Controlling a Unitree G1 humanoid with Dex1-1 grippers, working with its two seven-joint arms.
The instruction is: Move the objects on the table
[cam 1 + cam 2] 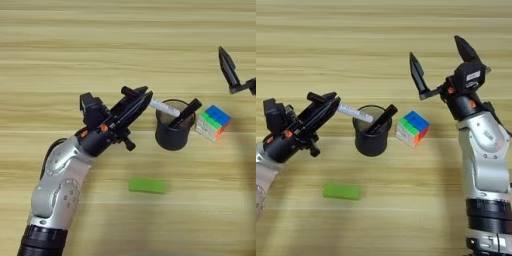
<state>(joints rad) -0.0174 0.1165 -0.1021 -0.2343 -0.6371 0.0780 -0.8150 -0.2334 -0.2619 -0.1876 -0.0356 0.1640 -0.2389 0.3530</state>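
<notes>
My left gripper [144, 98] is shut on the slim white marker pen [164, 107]. The pen's free end reaches over the rim of a black cup [172, 136] at mid-table. A black stick-like piece [186, 113] leans inside the cup, and I cannot tell whether it belongs to the pen. The flat green block [146, 185] lies on the table [125, 40] in front of the cup, apart from both grippers. My right gripper [439, 63] hangs open above and to the right of the cup, with its fingers spread wide and nothing between them.
A multicoloured puzzle cube [412, 128] sits just right of the cup, below the right gripper. My left forearm [62, 185] slants in from the lower left and my right arm [483, 165] rises along the right side.
</notes>
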